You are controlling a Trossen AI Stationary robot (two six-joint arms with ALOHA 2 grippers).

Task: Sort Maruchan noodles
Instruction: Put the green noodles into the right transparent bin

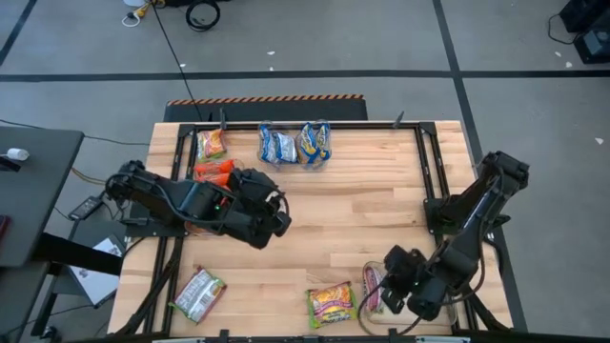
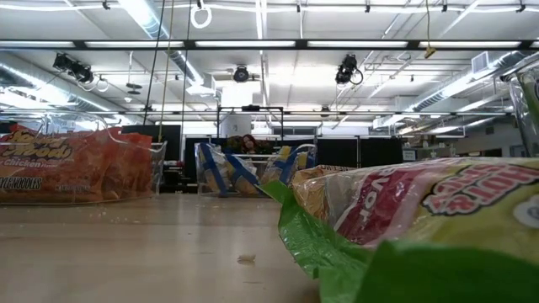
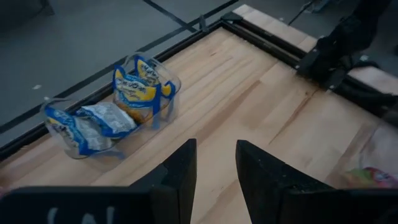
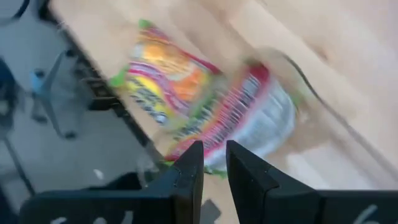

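Note:
Two blue-and-yellow noodle packets [image 1: 276, 146] [image 1: 315, 143] stand in clear trays at the table's far edge; they also show in the left wrist view [image 3: 140, 90]. Orange-red packets [image 1: 213, 171] [image 1: 212, 145] lie at the far left. A silver-white packet [image 1: 198, 293] lies near left. A yellow-green packet [image 1: 331, 305] lies flat at the near edge, and a red-and-white one [image 1: 373, 286] sits beside it in a clear tray. My left gripper [image 1: 279, 225] is open and empty over the bare middle of the table. My right gripper [image 1: 386, 276] hovers by the trayed packet [image 4: 249, 118], narrowly open and empty.
A dark metal frame [image 1: 429, 162] runs along the table's far and right edges. Bare wood [image 1: 353, 210] lies in the middle of the table. In the low view the yellow-green packet [image 2: 421, 219] fills the near right, and orange-red packets in a clear tray [image 2: 76, 164] stand at the left.

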